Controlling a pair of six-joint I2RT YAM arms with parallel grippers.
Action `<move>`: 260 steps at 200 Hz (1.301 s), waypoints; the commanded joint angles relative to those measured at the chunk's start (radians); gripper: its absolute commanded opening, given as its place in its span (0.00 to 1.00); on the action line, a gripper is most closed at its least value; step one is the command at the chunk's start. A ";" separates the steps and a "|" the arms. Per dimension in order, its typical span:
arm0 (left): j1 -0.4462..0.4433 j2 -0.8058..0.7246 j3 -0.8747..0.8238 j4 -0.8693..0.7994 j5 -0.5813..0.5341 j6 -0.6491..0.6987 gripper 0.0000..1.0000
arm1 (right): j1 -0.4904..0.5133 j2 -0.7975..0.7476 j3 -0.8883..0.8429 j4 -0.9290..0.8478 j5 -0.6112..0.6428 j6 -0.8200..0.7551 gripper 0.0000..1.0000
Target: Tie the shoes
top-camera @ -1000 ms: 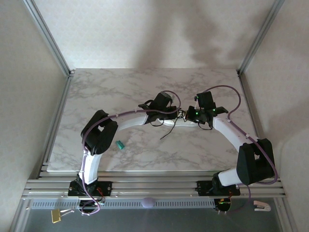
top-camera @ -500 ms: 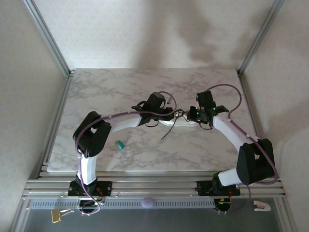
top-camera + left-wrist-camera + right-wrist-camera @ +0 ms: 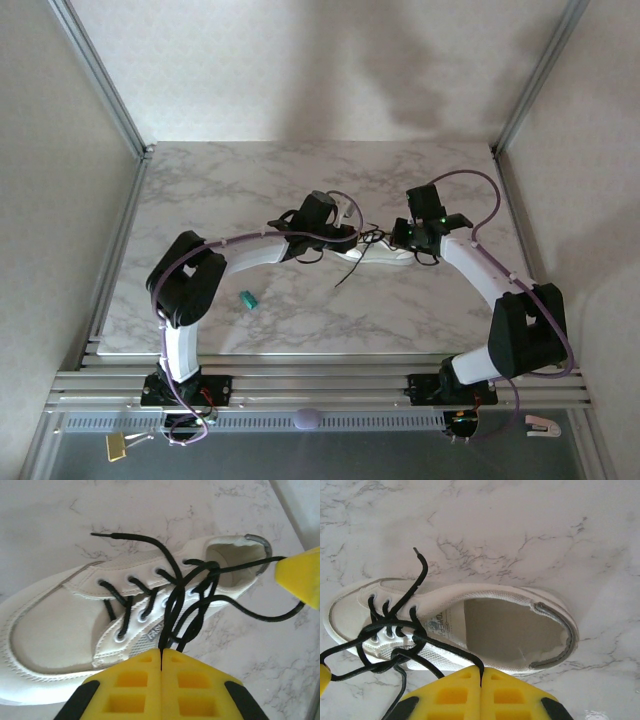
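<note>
Teal object (image 3: 248,299): on the table (image 3: 220,190), well to the left of the work and clear of both arms, so no obstruction. Left gripper (image 3: 161,656): fingers pressed together on one black strand of the laces (image 3: 175,597), which rises from the seam between them to the crossing above the upper eyelets. Sneaker (image 3: 380,256): mid-table between the two grippers, sole down, long axis roughly left to right, toe toward the left arm and heel toward the right. Right gripper (image 3: 481,674): likewise clamped on a strand, which leads from the same crossing past the heel opening. Assessment: the crossing is a loose tangle, not a drawn knot. The coming move turns on the left gripper opening to let go of its strand. Neither arm is notably nearer. A free lace end (image 3: 100,534) lies across the sneaker's far side and could snag.
</note>
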 commanded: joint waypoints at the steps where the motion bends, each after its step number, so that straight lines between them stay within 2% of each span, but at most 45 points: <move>1: 0.006 -0.006 0.024 -0.065 -0.057 0.060 0.00 | -0.008 0.006 0.028 -0.042 0.063 -0.016 0.00; 36: 0.005 0.000 0.037 -0.112 -0.086 0.101 0.00 | -0.007 0.007 0.032 -0.041 0.063 -0.023 0.00; 65: 0.001 0.001 0.066 -0.170 -0.126 0.164 0.00 | -0.007 -0.010 0.015 -0.004 0.006 -0.043 0.00; 138: -0.065 0.063 0.213 -0.342 -0.307 0.349 0.00 | -0.008 -0.023 -0.003 0.021 -0.052 -0.067 0.00; 154: -0.075 0.076 0.240 -0.361 -0.328 0.391 0.00 | -0.008 -0.024 -0.001 0.018 -0.047 -0.069 0.00; 190: -0.088 0.089 0.270 -0.394 -0.296 0.532 0.00 | -0.008 -0.010 0.023 -0.016 0.017 -0.073 0.00; 260: -0.139 0.139 0.313 -0.473 -0.439 0.713 0.00 | -0.010 0.037 0.092 -0.050 0.060 -0.105 0.00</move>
